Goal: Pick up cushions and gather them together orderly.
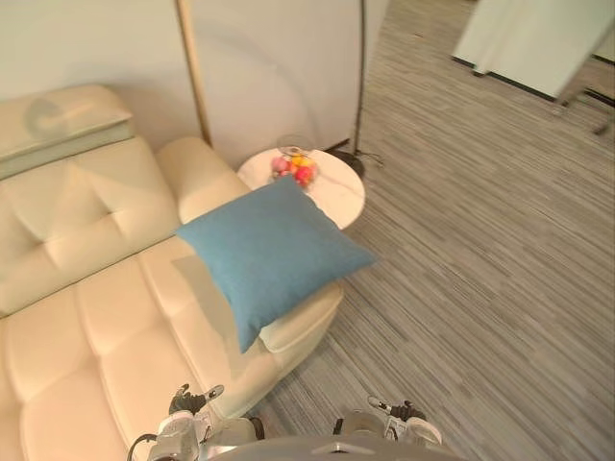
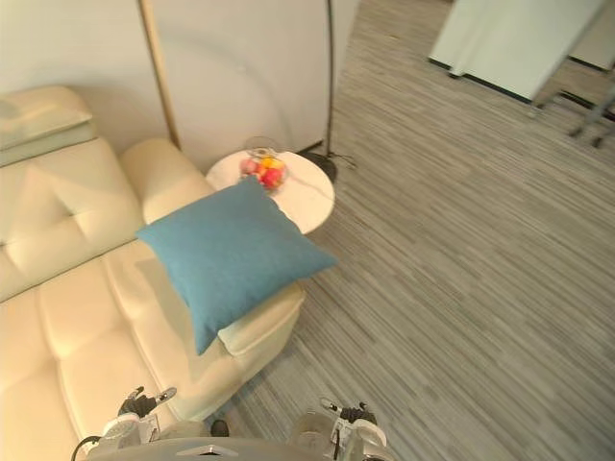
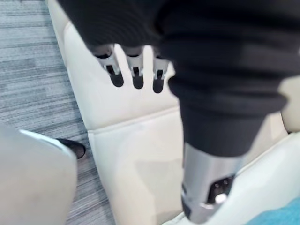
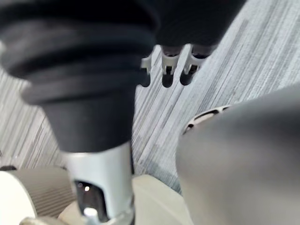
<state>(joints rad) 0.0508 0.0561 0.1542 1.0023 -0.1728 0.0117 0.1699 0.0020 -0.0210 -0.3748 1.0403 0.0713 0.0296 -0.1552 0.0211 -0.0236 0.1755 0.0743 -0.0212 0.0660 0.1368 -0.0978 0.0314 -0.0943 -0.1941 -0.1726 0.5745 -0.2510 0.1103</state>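
Left hand (image 3: 136, 70): fingers slack and straight, holding nothing, hanging by the front of the cream sofa (image 1: 86, 288).

Blue cushion (image 1: 269, 254): lies on the sofa's end seat, corners overhanging the sofa edge.
- Likely light, soft and floppy.
- A firm pinch at an overhanging corner looks best.

Round side table (image 1: 341, 197): just beside the sofa's end.

Right hand (image 4: 168, 70): fingers loose, empty, over carpet (image 4: 234, 56) off the sofa.

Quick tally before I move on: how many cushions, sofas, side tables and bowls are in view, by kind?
Blue square fabric cushion: 1
Cream leather sofa: 1
Round white side table: 1
Glass bowl of colourful balls: 1
Total: 4
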